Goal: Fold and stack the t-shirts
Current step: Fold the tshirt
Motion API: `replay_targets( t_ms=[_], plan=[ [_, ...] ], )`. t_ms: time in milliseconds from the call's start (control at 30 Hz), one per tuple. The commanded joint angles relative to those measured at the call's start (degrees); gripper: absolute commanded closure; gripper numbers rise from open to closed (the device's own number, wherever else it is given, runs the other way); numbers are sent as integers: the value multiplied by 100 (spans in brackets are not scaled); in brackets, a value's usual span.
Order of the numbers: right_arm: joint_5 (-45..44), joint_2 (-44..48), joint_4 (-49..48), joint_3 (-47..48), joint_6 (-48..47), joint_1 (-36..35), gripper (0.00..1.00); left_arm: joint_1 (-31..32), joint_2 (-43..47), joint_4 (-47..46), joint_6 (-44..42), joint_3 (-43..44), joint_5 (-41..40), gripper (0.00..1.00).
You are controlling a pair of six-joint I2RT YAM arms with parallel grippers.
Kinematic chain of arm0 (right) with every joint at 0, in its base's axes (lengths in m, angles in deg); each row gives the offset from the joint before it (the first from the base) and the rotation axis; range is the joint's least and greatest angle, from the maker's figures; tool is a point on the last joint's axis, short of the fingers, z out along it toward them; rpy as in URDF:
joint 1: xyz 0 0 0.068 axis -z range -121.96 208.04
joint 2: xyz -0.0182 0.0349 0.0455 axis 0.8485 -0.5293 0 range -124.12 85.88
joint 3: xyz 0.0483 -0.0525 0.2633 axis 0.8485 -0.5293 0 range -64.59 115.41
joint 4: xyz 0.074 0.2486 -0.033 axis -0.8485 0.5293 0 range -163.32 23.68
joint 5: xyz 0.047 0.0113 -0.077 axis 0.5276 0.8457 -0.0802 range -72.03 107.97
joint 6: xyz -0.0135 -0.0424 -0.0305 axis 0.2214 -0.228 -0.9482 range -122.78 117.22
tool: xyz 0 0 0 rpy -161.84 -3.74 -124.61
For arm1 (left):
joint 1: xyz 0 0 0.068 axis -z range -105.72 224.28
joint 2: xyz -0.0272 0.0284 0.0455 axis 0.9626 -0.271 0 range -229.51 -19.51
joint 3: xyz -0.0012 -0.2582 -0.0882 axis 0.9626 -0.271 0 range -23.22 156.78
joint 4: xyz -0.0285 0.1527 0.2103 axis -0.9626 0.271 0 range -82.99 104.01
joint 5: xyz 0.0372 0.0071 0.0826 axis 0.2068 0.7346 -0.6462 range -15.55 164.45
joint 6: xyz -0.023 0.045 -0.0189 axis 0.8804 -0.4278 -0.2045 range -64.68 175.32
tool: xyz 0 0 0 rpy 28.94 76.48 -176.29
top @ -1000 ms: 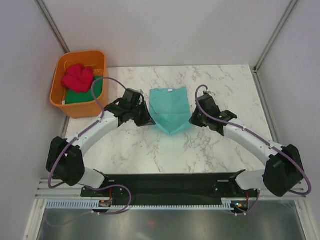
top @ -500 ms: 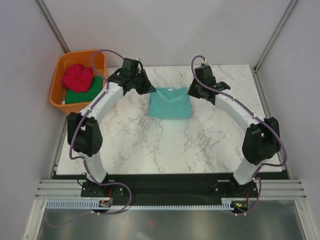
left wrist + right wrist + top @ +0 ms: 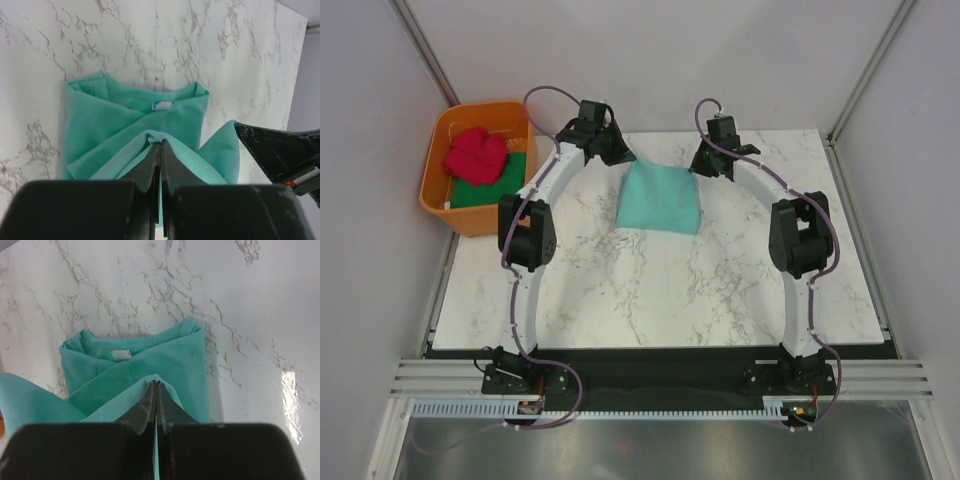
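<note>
The teal t-shirt lies folded at the back middle of the marble table. My left gripper is shut on its far left corner and my right gripper is shut on its far right corner. In the left wrist view the pinched teal hem is held above the collar part of the shirt. The right wrist view shows the same, a pinched fold over the collar. The pinkish-red t-shirt and the dark green t-shirt lie crumpled in the orange tub.
The orange plastic tub stands at the table's back left corner. Grey walls close the back and sides. Both arms reach far out along the sides of the table.
Both grippers have carried the shirt's near edge from mid-table to the back, folding the teal shirt over itself. The collar no longer shows from above.
</note>
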Motion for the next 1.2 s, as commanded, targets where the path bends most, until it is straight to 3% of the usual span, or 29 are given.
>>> replay_targets(
  t_ms=[0, 367, 567, 667, 800, 867, 900, 1000, 1167],
  plan=[
    [110, -394, -275, 538, -176, 34, 100, -121, -497, -20, -222, 636, -192, 98],
    [-295, -914, -521, 1005, -404, 166, 100, -306, -1666, -116, -301, 1972, -132, 98],
    [-208, -1344, -565, 1330, -448, 253, 99, -394, -1869, -450, -196, 2008, -158, 97],
    [-181, -1450, -653, 1471, -370, 306, 98, -420, -1958, -782, -196, 1999, -88, 90],
    [345, -1713, -1074, 1680, -465, 403, 65, -464, -1993, -1100, -161, 1929, 149, 75],
    [556, -1784, -988, 1848, -703, 421, 61, -482, -1862, -1127, -239, 1815, 202, 67],
    [583, -1689, -944, 1796, -790, 456, 57, -490, -1791, -1118, -379, 1736, 263, 56],
    [864, -1259, -961, 1350, -1072, 526, 48, -508, -1291, -1118, -783, 1219, 282, 44],
    [1706, -547, -961, 340, -1370, 544, 38, -499, -291, -1109, -1284, -187, 211, 40]
  ],
)
